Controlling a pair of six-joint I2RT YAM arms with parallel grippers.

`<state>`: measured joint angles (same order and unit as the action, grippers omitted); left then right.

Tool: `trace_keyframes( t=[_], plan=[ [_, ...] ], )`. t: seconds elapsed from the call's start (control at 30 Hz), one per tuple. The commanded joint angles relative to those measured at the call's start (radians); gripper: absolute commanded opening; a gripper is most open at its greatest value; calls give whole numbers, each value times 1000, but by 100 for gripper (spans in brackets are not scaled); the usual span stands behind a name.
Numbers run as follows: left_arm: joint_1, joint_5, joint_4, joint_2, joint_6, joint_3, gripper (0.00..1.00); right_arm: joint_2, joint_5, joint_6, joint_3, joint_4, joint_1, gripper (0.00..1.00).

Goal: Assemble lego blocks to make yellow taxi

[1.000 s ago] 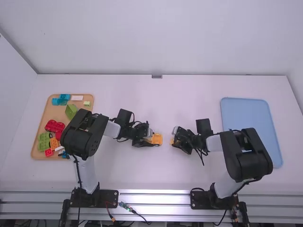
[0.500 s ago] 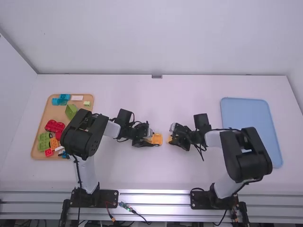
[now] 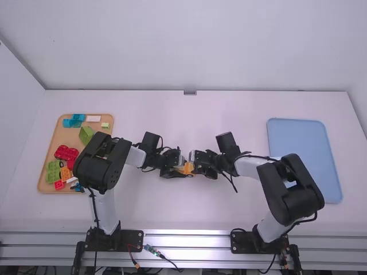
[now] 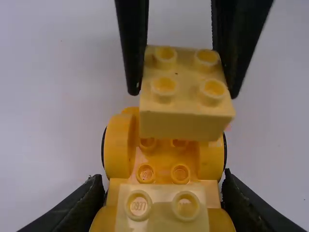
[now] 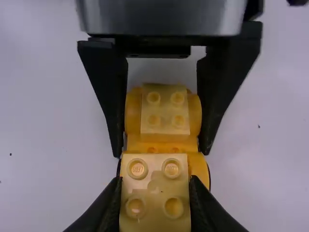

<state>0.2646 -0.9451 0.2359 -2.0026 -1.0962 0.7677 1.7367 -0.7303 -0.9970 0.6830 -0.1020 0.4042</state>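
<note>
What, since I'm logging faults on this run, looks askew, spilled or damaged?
Nothing stands out. The left gripper holds an undamaged-looking orange car base; the right gripper holds a pale yellow block squarely. The visible loose bricks lie inside the tray.

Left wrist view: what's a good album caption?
Right gripper holds a pale-yellow four-stud brick over the yellow taxi base.

A hand could pass over the flat white table [image 3: 189, 114] along the white back wall [image 3: 189, 57]. Mid-table, the black two-finger left gripper [image 3: 184, 167] and black two-finger right gripper [image 3: 194, 166] stand close together, blocking any path between them.
</note>
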Motion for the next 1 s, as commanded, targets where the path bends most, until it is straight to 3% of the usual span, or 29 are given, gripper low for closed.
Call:
trace_keyframes(
  t=[0.0,0.33,0.5,0.97],
  plan=[
    [5,46,-21,-11,8,-8,42,-11,-6,-11,18,-15,3,16],
    [5,45,-21,-11,8,-9,42,40,-32,-10,56,-22,3,12],
    [5,46,-21,-11,8,-9,42,106,-39,-16,134,78,6,5],
    [5,45,-19,-11,8,-9,42,109,-25,-47,153,134,25,5]
  ],
)
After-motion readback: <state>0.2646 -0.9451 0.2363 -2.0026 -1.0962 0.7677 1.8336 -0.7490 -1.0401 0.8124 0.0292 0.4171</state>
